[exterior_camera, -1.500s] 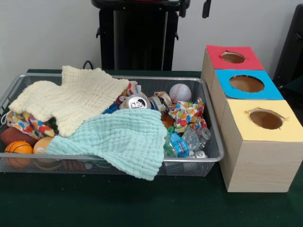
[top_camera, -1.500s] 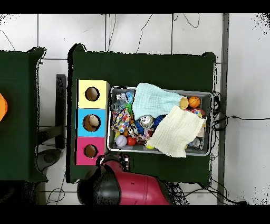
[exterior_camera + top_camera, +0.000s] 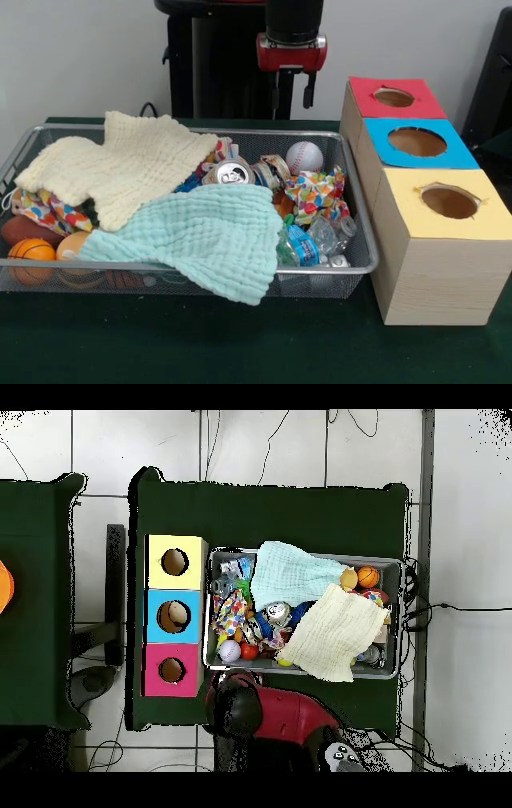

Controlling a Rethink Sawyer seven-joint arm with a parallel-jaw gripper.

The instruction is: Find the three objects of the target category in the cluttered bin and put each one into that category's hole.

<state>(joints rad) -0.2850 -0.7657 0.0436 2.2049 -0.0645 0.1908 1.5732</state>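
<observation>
The wire mesh bin is full of clutter; it also shows in the overhead view. One dotted fabric piece lies crumpled at the bin's right, next to the baseball. A second peeks out at the left under the cream cloth. A third bit shows behind the can. From overhead the dotted fabric lies near the boxes. The yellow box's hole is the nearest one, and it shows in the overhead view. My gripper hangs open and empty above the bin's far rim.
A cream waffle cloth and a mint-green one cover much of the bin. A baseball, crushed can, plastic bottle and small basketball lie among them. Blue and red box holes sit behind the yellow one.
The gripper has come down into the front view above the bin's far rim. From overhead the arm has swung toward the bin. Nothing in the bin has moved.
</observation>
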